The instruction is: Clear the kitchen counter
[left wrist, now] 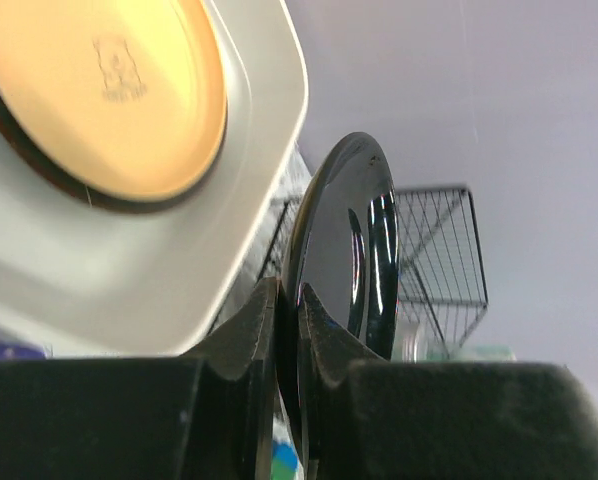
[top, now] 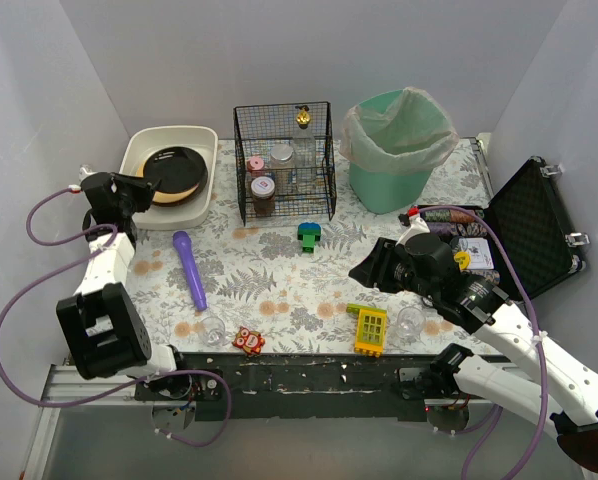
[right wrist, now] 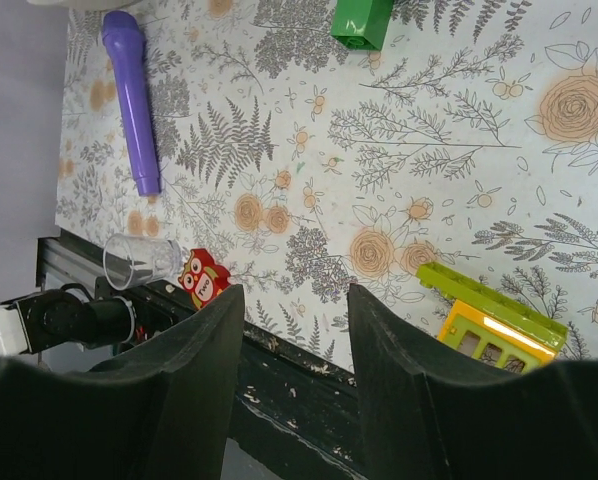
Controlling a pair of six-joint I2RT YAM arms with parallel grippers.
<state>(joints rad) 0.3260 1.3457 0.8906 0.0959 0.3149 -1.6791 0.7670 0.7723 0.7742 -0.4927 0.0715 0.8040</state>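
Note:
The kitchen counter [top: 279, 285] is a flower-print cloth with a black front edge, also in the right wrist view [right wrist: 429, 130]. My left gripper [top: 144, 187] [left wrist: 289, 292] is shut on the rim of a black plate [top: 171, 165] [left wrist: 344, 240], held tilted over the white tub [top: 204, 150] [left wrist: 129, 270]. An orange plate [left wrist: 109, 90] lies in the tub. My right gripper [top: 364, 268] [right wrist: 294, 295] is open and empty above the counter's front middle. On the counter lie a purple microphone [top: 189, 268] [right wrist: 131, 95], green brick [top: 309, 235] [right wrist: 361, 20], yellow-green toy window [top: 369, 328] [right wrist: 489, 320] and owl card [top: 247, 340] [right wrist: 205, 280].
A wire basket [top: 284, 160] with jars stands at the back middle, a green bin [top: 399, 140] with a bag to its right. An open black case [top: 539, 225] is at the right edge. Clear cups lie near the front edge [top: 213, 328] [top: 411, 320].

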